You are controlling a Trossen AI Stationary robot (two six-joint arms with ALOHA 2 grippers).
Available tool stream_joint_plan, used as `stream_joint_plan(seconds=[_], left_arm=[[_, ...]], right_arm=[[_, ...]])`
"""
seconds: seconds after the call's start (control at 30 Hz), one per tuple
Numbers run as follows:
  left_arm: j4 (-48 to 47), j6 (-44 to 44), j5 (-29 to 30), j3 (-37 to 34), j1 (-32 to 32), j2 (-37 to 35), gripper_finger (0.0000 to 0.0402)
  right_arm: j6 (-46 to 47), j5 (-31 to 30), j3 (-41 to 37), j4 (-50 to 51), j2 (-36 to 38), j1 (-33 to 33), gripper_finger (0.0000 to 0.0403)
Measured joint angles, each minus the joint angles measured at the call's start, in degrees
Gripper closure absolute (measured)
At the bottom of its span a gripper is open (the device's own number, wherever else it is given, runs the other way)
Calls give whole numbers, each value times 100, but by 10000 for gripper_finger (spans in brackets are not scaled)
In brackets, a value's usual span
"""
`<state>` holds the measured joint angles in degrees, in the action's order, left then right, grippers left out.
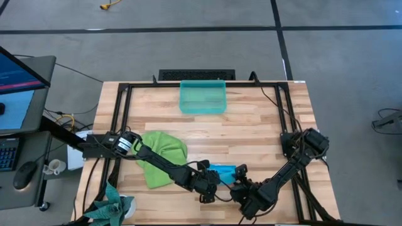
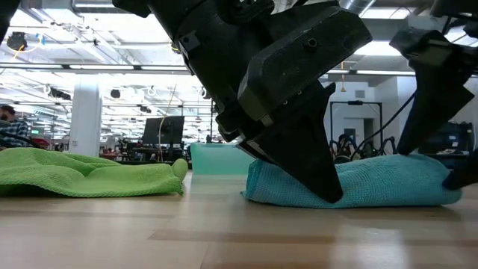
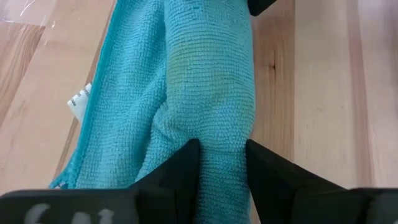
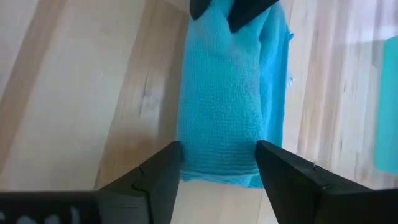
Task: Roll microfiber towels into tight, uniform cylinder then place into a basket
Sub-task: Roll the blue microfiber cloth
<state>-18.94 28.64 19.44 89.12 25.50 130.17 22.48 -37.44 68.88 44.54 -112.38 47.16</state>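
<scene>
The sky-blue towel [image 1: 223, 171] lies rolled lengthwise on the table near its front edge, with a flat flap and a white tag [image 3: 78, 99] along one side. My left gripper [image 3: 221, 143] is shut on the roll's left end. My right gripper [image 4: 217, 146] stands open at the roll's right end [image 4: 217, 165], one finger on either side of it. The lime-green towel [image 1: 162, 157] lies crumpled flat to the left. The teal basket [image 1: 202, 97] stands at the table's far middle. My left gripper pinches the rolled part of the blue towel [image 3: 221, 168] near its left end between its two fingers. The fingers [image 2: 314, 168] slant down from the table's left and lie along the roll. The towel rests on the table, and its flap lies slack beside the roll.
Black frame rails [image 1: 119, 119] run along the table's left, right and far sides. A darker teal cloth [image 1: 113, 207] hangs at the front left corner. A monitor and keyboard [image 1: 12, 94] stand off the table's left. Bare wood lies between the towels and the basket.
</scene>
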Motion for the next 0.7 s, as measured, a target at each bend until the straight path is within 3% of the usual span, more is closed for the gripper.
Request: stream_joint_plan(seconds=[0.5,0.7], left_arm=[[-214,-174,41,134,27,16,281],[-526,-584,331,447,128,53,281]], right_arm=[[212,149,-546,-835,-2,-184,173],[496,782,-554,-922,11,-448,221]])
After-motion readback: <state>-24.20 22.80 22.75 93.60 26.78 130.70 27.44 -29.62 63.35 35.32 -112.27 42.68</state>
